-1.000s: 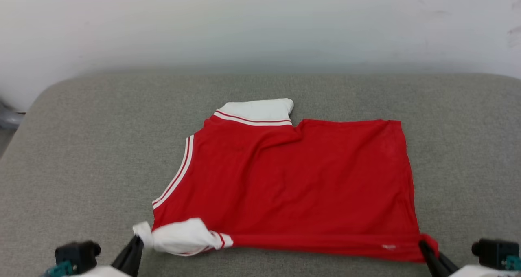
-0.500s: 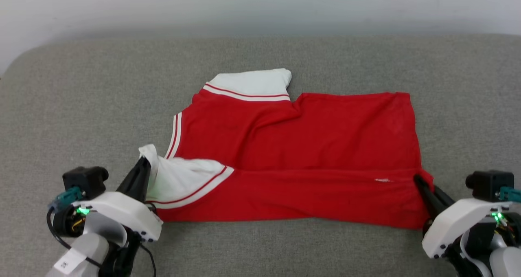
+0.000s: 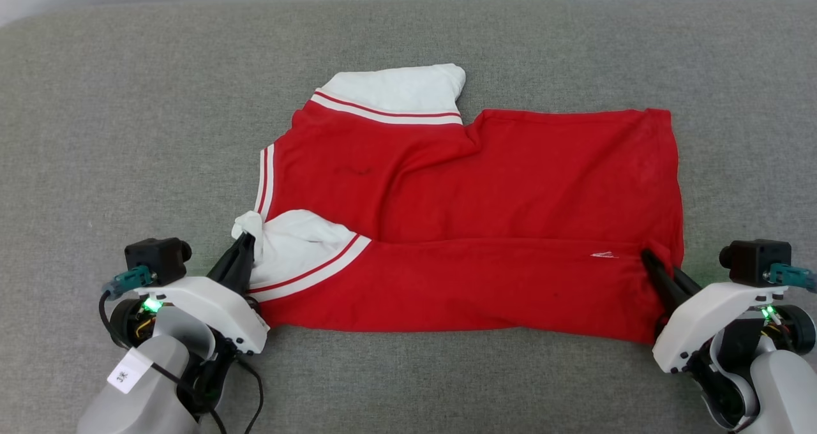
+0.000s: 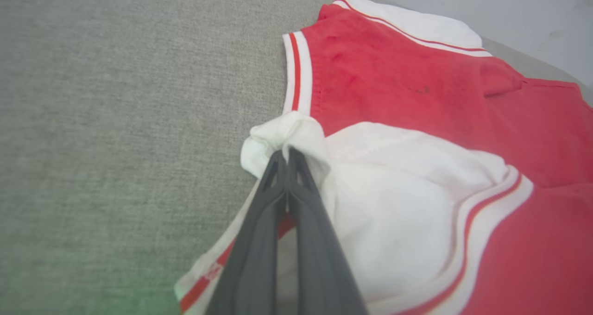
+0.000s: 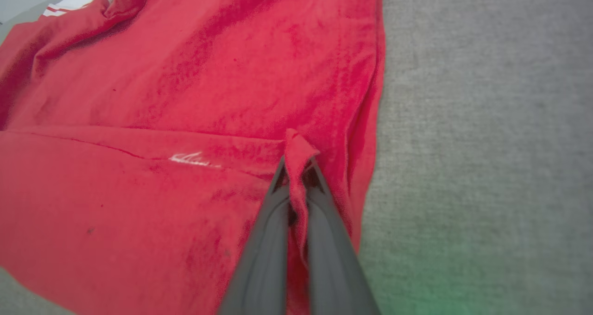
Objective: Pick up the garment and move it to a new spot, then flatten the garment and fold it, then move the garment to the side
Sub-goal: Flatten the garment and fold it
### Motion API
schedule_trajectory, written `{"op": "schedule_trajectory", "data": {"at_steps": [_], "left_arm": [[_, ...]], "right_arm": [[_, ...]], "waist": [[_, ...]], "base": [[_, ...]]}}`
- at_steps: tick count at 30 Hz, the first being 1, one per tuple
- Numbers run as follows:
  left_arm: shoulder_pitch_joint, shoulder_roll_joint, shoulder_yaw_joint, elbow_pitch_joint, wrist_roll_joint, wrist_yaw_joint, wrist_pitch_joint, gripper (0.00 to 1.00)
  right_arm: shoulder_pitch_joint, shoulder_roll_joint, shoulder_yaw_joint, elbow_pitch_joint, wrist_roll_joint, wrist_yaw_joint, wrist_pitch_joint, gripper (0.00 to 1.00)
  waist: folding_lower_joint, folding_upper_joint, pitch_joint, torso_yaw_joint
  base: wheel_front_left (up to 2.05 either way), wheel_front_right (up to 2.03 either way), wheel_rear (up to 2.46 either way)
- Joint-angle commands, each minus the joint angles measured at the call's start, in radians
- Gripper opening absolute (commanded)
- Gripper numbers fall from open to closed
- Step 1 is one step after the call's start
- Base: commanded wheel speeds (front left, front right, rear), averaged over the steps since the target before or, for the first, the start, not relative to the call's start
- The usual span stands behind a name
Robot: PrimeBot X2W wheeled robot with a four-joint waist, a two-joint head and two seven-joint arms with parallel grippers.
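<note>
The garment [image 3: 485, 185] is a red shirt with white sleeves and striped trim, spread across the grey cushion. Its near edge is folded up over the body, making a red band along the front. My left gripper [image 3: 249, 241] is shut on the bunched tip of the near white sleeve [image 4: 296, 134], held over the shirt's left side. At the right corner my right gripper [image 3: 651, 258] is shut on a pinch of the red hem [image 5: 296, 146]. The far white sleeve [image 3: 399, 89] lies flat at the back.
A grey fabric cushion [image 3: 127, 134] carries everything, with bare room to the left, right and front of the shirt. A pale wall [image 4: 509, 4] rises behind its far edge.
Both grippers have carried the shirt's near edge away from me and over the body, widening the folded band. The head camera has tilted down, so the wall has mostly slid out of its view.
</note>
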Motion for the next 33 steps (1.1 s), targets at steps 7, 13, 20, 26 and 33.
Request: {"op": "schedule_trajectory", "data": {"at_steps": [7, 13, 20, 26, 33], "left_arm": [[-0.043, -0.021, -0.011, 0.089, 0.005, -0.007, -0.005, 1.0], [-0.031, 0.001, 0.014, 0.095, 0.004, 0.021, -0.032, 1.0], [-0.001, 0.071, 0.047, 0.041, -0.003, 0.07, -0.01, 1.0], [0.026, 0.168, 0.059, -0.075, -0.052, 0.096, 0.162, 1.0], [0.074, 0.266, 0.061, -0.254, -0.161, 0.129, 0.444, 1.0]], "right_arm": [[-0.041, -0.004, 0.041, 0.075, 0.019, -0.001, -0.114, 1.0], [-0.02, -0.008, 0.031, 0.034, -0.028, -0.001, -0.282, 1.0], [0.038, 0.037, -0.036, -0.063, -0.093, -0.001, -0.321, 1.0], [0.108, 0.087, -0.078, -0.174, -0.146, -0.001, -0.279, 1.0], [0.17, 0.13, -0.107, -0.259, -0.173, -0.001, -0.25, 1.0]], "waist": [[-0.0002, 0.0, -0.029, -0.002], [-0.0002, 0.0, -0.08, -0.006], [-0.0002, 0.0, -0.128, -0.018], [-0.0002, 0.0, -0.148, -0.035], [-0.0002, 0.0, -0.152, -0.049]], "base": [[0.0, 0.0, 0.0], [0.0, 0.0, 0.0], [0.0, 0.0, 0.0], [0.0, 0.0, 0.0], [0.0, 0.0, 0.0]]}}
